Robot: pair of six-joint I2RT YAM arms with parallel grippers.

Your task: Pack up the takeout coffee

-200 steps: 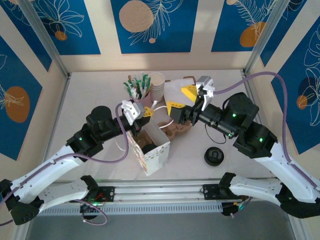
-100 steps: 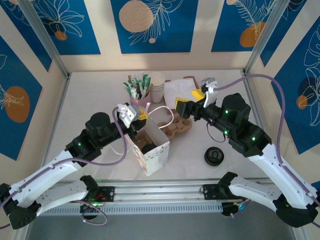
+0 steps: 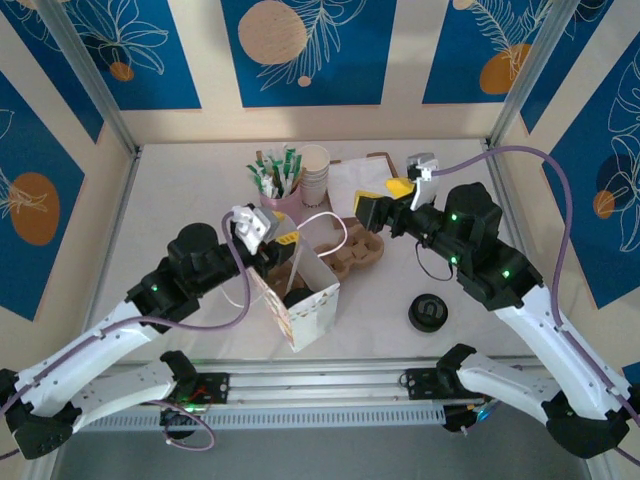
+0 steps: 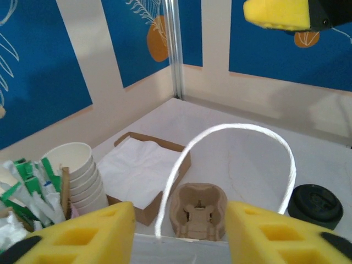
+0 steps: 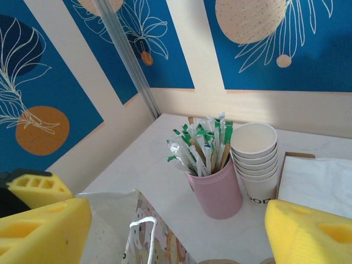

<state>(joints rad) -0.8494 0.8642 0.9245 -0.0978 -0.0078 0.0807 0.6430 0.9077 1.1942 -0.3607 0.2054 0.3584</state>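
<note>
Takeout coffee [image 3: 297,294]: round black lid visible down inside the open, patterned paper bag [image 3: 312,306]; cup body hidden. Left gripper [image 4: 179,220] is at the bag mouth, blocky yellow fingers spread wide. Right gripper [image 3: 383,198] is near the moulded pulp carrier [image 3: 352,255], fingers spread, holding nothing.

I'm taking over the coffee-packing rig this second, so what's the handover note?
Jaws of the left gripper open, empty, at the rim of the paper bag. Jaws of the right gripper open, empty, aloft near the cup carrier, which is empty. A dark round shape inside the bag may be the takeout coffee; I cannot confirm. A black lid lies on the table right of the bag. Left: verify the cup is bagged.
</note>
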